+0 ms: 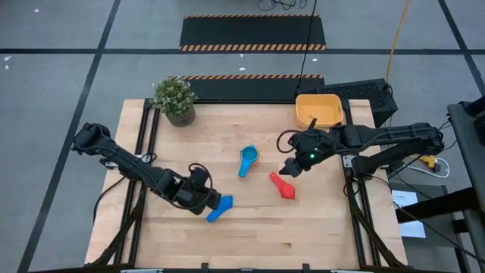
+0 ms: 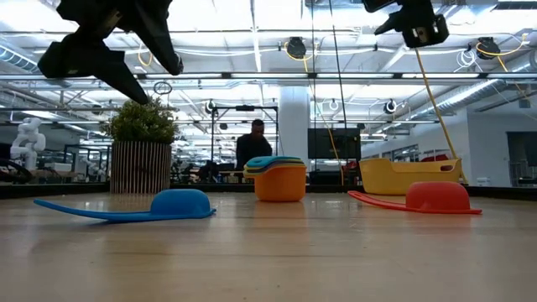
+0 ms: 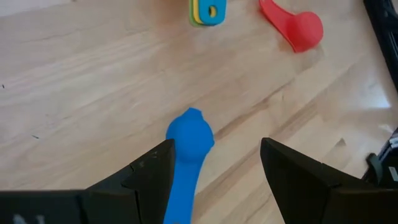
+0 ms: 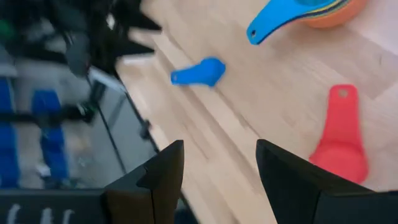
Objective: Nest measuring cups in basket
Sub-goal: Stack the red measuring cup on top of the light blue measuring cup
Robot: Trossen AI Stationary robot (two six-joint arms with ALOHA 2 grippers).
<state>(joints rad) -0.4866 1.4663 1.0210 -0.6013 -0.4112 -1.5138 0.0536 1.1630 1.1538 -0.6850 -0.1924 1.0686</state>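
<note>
A blue measuring cup [image 1: 220,208] lies mouth down on the table near its front, also seen in the low view [image 2: 172,204]. My left gripper [image 1: 209,199] hovers open above its handle, with a finger on either side [image 3: 216,146] and touching nothing. A red cup [image 1: 283,186] lies mouth down right of centre. My right gripper [image 1: 291,170] hangs open above and just beyond it [image 4: 219,146]. A nested stack of cups [image 1: 248,159], the orange one outermost [image 2: 279,179], stands upright mid-table. The yellow basket [image 1: 318,111] rests at the far right.
A potted green plant [image 1: 174,100] stands at the far left corner. A dark box [image 1: 364,95] sits beside the basket, beyond the table's far right corner. Bare wood lies between the cups and along the near edge. A person [image 2: 253,147] stands in the room behind.
</note>
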